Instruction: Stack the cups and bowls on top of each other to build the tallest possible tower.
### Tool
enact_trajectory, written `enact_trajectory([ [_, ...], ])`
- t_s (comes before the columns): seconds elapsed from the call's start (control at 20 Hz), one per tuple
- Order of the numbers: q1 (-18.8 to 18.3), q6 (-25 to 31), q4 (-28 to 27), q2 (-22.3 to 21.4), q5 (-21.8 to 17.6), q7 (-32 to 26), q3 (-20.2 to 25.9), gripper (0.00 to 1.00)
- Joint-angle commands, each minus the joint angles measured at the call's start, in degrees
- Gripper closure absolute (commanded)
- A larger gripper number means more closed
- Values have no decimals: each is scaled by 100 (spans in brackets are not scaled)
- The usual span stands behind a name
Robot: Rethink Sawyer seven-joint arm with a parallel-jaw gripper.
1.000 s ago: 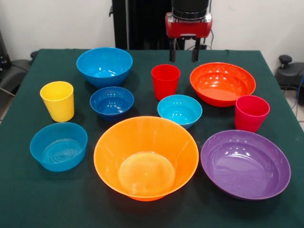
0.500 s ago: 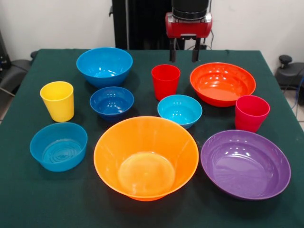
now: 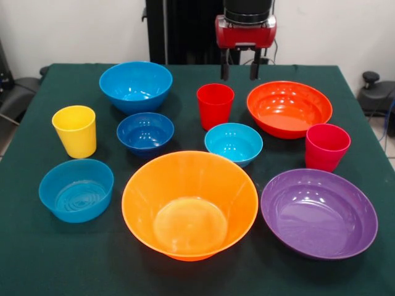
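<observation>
Dark green cloth covers the counter (image 3: 24,259), matte and faintly creased, with a pale wall and the robot's black pedestal (image 3: 179,31) behind it. Ten glossy plastic vessels stand on the cloth, all upright, all apart from one another and none stacked: seven bowls and three cups.

Nearest, in the middle, sits the huge orange bowl (image 3: 189,205), deep, flaring and slightly translucent. To its right lies the wide purple bowl (image 3: 318,213), shallow and shiny. To its left is a translucent blue bowl (image 3: 76,189) with nearly straight walls and ringed ridges in its flat bottom.

Farther back, the yellow cup (image 3: 75,131) stands at the left, a smooth tapered tumbler. Right of it comes a small dark blue bowl (image 3: 145,132), then a small light blue bowl (image 3: 233,143), both rounded. The pinkish-red cup (image 3: 326,147) stands at the right, just beyond the purple bowl's rim.

Farther still, the large blue bowl (image 3: 136,86) is at the far left, deep and round. The red cup (image 3: 215,105) stands near the centre, and the wide red-orange bowl (image 3: 289,109) lies to its right, shallow and glossy.

Above the far edge hangs the gripper (image 3: 239,72), a red block with two thin dark fingers (image 3: 224,68) spread apart, holding nothing, over the gap between the red cup and the red-orange bowl.
</observation>
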Motion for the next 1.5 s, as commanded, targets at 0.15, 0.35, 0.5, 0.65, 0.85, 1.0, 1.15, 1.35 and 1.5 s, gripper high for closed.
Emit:
enact_trajectory([
  [0.15, 118, -425, 93, -28, -279, 720, 337, 0],
  [0.35, 224, -477, 354, -185, -214, 918, 229, 0],
  [0.5, 338, -545, 475, -273, -183, 1048, 139, 0],
  [0.65, 343, -590, 481, -235, -183, 1069, 151, 0],
  [0.85, 374, -587, 505, -260, -172, 1102, 130, 0],
  [1.0, 383, -601, 527, -268, -174, 1131, 127, 0],
  [1.15, 352, -629, 489, -190, -186, 1135, 162, 0],
  [1.35, 172, -776, 420, 24, -268, 1068, 335, 0],
  [1.5, 124, -739, 418, 35, -277, 1048, 384, 0],
])
